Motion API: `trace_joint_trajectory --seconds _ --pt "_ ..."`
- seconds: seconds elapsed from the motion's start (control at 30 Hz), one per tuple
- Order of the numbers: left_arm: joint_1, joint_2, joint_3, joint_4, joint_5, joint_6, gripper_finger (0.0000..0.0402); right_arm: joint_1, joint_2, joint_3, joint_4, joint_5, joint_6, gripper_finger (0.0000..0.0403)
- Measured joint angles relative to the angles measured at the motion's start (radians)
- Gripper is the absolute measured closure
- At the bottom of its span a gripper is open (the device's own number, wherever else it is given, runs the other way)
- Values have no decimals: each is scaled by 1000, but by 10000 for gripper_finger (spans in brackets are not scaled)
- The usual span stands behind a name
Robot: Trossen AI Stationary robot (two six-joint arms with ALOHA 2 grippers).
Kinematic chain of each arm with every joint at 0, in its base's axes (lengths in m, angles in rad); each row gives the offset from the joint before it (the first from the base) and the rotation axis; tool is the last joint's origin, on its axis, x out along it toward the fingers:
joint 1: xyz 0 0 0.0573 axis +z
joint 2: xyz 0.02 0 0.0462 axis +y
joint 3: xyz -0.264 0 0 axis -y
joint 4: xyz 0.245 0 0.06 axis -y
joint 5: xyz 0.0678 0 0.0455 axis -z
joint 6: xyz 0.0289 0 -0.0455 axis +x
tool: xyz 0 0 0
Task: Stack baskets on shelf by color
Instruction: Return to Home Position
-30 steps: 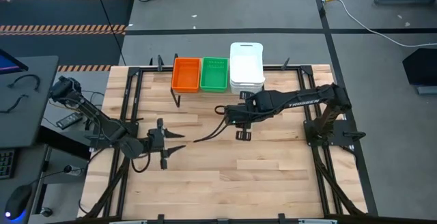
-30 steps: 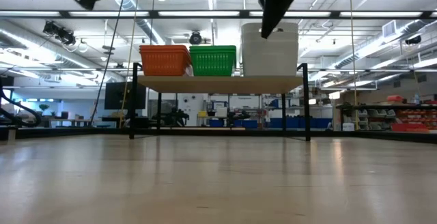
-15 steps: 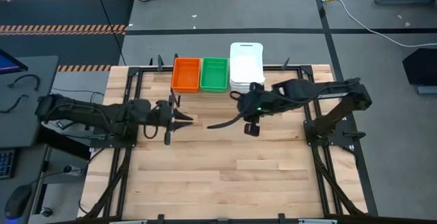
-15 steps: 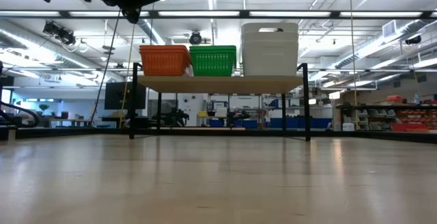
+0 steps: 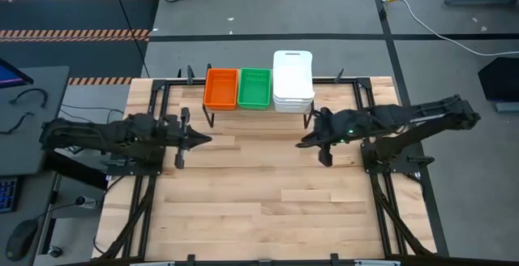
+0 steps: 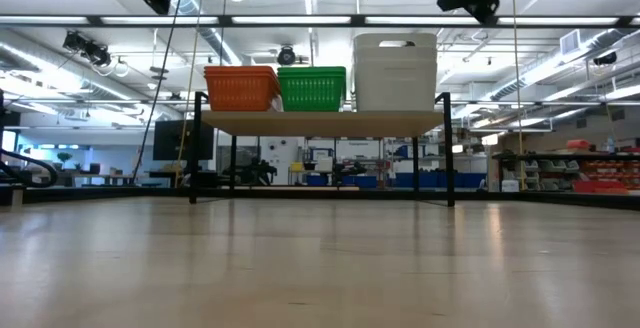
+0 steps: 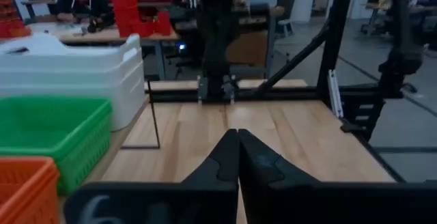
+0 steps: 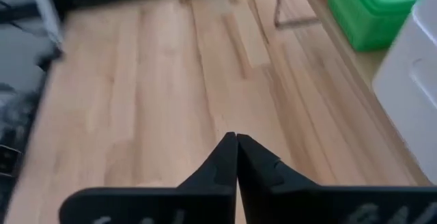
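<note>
The left jaws are closed and empty above the bench (image 5: pixel 268 209), near the shelf (image 6: pixel 320 122). The shelf holds the orange baskets (image 5: pixel 220 88), green baskets (image 5: pixel 254 87) and white baskets (image 5: pixel 293 79), stacked by colour. The right jaws are closed and empty too, near the white stack.

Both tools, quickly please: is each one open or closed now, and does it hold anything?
Left tool: closed, holding nothing.
Right tool: closed, holding nothing.
</note>
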Motion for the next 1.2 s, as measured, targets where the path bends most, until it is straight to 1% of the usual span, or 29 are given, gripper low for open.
trace_joint_trajectory --seconds 0.07,0.13,0.27,0.37,0.43,0.5,0.67,0.8,0.97,1.17,1.2 --pt "0 -31 -2 -9 10 0 399 0 -70 -94 108 -20 -12 397" --pt "0 -61 -43 35 27 -1 399 0 -130 -182 211 -23 -39 398" --pt "0 -134 -221 226 34 -36 400 -3 -231 -337 366 -24 -58 395" --pt "14 -193 -354 355 34 -73 400 -12 -298 -414 420 -31 -59 399" --pt "28 -230 -418 435 42 -101 400 -17 -340 -454 449 -40 -61 400" --pt "44 -267 -464 472 64 -115 401 -21 -376 -493 506 -48 -73 399" --pt "92 -331 -507 476 151 -130 401 -22 -449 -618 669 -73 -119 399" --pt "141 -353 -507 409 219 -143 401 -37 -485 -725 793 -92 -123 399" --pt "183 -355 -507 364 242 -162 400 -60 -505 -859 928 -119 -121 399" --pt "187 -356 -507 316 243 -161 399 -84 -507 -1010 1144 -132 -123 399" --pt "187 -355 -507 296 243 -162 399 -87 -505 -1014 1137 -132 -126 399"
